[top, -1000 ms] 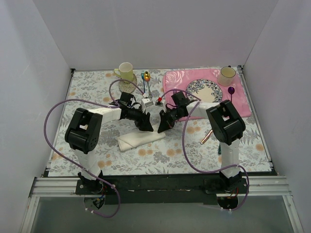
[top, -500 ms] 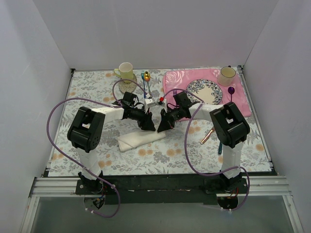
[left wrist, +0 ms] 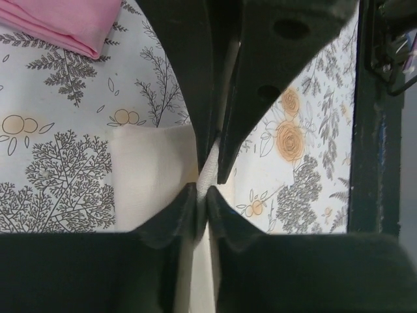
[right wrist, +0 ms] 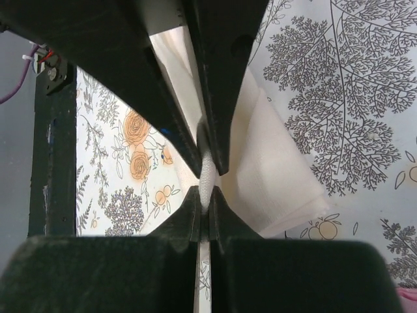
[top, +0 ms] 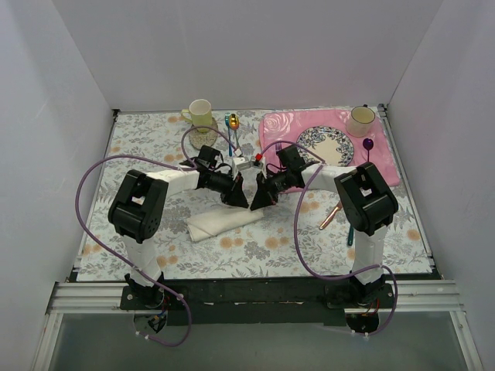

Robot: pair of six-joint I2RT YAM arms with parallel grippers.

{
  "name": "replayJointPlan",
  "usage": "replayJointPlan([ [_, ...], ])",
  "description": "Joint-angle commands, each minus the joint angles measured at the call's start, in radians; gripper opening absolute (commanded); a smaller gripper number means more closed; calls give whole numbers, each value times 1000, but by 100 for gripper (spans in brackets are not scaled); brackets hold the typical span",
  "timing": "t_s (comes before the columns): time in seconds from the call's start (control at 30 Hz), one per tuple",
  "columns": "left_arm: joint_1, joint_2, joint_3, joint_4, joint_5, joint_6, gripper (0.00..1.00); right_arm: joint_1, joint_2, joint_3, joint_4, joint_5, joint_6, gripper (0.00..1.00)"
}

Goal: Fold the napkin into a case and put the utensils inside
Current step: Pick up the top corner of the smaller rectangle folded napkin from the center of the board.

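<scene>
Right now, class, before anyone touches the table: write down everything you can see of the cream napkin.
The napkin is plain cream-white cloth, soft and finely woven, with no pattern. It lies folded into a long layered strip, slanting on the floral tablecloth in front of the arms. Towards its right end a thin ridge of cloth is drawn up and pinched by the left gripper and the right gripper, both closed on it. The rest lies flat.

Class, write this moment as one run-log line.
left gripper: shut on napkin | right gripper: shut on napkin | knife: lying apart from napkin
</scene>
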Motion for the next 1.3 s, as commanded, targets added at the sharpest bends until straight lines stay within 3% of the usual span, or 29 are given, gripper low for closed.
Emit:
replayJointPlan([
  [0.0,-9,14,67,-57,5,-58,6,-1,-35,3,18,-30,-34,1],
  [0.03,-9,14,67,-71,2,-71,1,-1,-32,7,12,-24,-37,1],
  [0.1,-9,1,58,-76,-6,-111,0,-1,-29,11,-2,-3,-37,3],
  [0.4,-9,-63,-69,24,28,-356,0,-3,-32,21,-22,109,33,34],
  [0.57,-9,-98,-123,114,22,-469,0,-1,-37,12,-16,102,67,54],
  [0.6,-9,-101,-129,116,11,-479,0,-1,-38,12,-13,97,70,55],
  [0.87,-9,-143,-203,191,-32,-621,0,-3,-52,15,16,147,102,45],
  [1.13,-9,-152,-211,155,-51,-642,0,14,-84,7,33,212,89,40],
  [1.27,-7,-141,-211,150,-34,-658,0,36,-106,1,45,240,67,14],
])
